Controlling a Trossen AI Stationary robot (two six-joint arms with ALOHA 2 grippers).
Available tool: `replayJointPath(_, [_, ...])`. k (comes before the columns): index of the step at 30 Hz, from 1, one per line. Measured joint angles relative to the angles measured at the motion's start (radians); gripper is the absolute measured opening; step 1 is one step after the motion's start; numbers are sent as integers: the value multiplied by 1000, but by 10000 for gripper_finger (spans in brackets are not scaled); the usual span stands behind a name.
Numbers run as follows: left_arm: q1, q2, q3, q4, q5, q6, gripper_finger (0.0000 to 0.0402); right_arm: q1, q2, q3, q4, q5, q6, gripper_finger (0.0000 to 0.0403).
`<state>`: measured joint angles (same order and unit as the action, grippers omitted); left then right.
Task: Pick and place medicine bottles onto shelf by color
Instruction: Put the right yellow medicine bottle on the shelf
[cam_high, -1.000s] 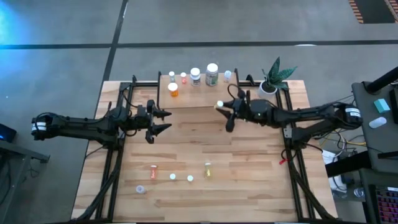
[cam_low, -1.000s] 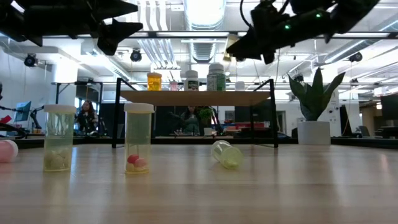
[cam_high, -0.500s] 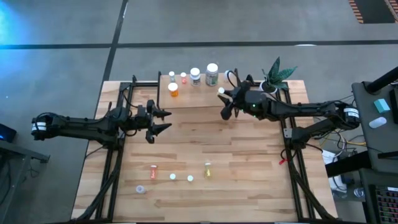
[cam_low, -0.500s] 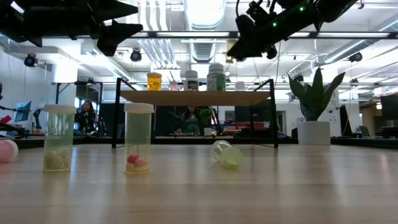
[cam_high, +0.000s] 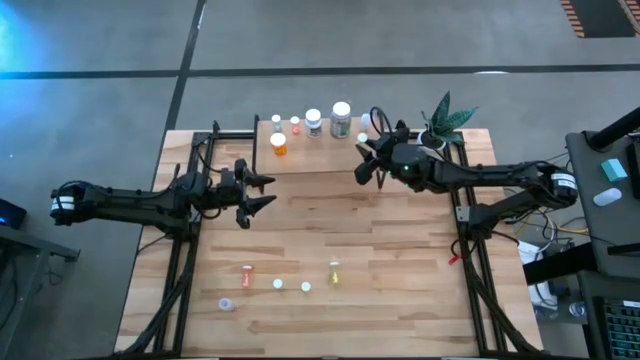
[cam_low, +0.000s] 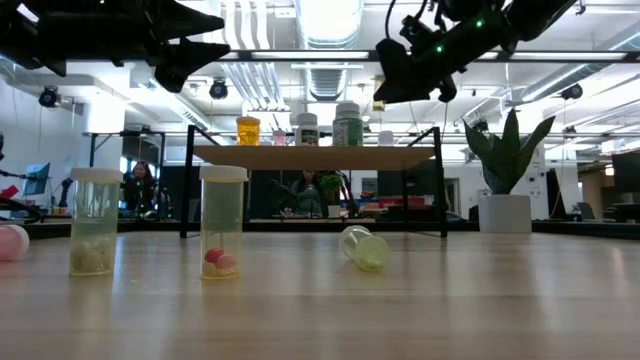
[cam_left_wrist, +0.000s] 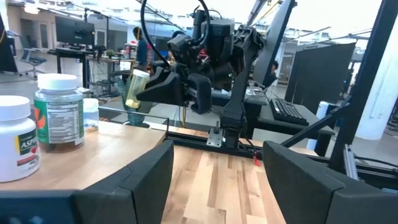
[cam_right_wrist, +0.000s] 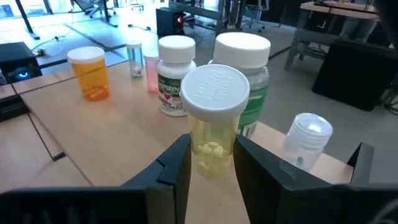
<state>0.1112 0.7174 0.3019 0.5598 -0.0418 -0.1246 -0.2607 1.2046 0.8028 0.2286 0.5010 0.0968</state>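
**Q:** Workshop ceiling lights, desks and a seated person (cam_low: 140, 185) behind the plank table (cam_high: 400, 290) — and where are you against the shelf (cam_high: 320, 150)?

**A:** My right arm reaches in from the table's right side, stretched nearly level, with my right gripper (cam_right_wrist: 210, 163) raised above the shelf's right end. Its fingers are clamped on a yellow bottle (cam_right_wrist: 214, 118). My left arm reaches high and straight from the left side; my left gripper (cam_high: 262, 193) hangs in the air off the shelf's left front corner, fingers spread and holding nothing.

**Q:** How does the bottle look?

**A:** Clear yellow body, broad white ribbed cap, pale pills at the bottom. It stands upright between my fingers, off the board.

**Q:** What else is on the shelf?

**A:** Beyond my bottle stand a green-labelled bottle (cam_right_wrist: 249, 81) and a white bottle (cam_right_wrist: 173, 78), with an orange bottle (cam_right_wrist: 91, 73) farther toward the left end and two thin vials (cam_right_wrist: 142, 61) behind. A small clear bottle (cam_right_wrist: 306, 142) stands at the right end, near where I hover. A potted plant (cam_high: 440, 125) stands just past that end.

**Q:** And in front of the shelf?

**A:** Five small bottles (cam_high: 290, 283) are scattered near the table's front edge, well apart from the shelf; one yellow one (cam_low: 364, 247) lies on its side.
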Motion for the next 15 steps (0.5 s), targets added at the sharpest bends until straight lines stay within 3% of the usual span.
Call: replayJointPath(15, [0,2,-5,0,0,0,231,-17,88,4,51,2,43,118])
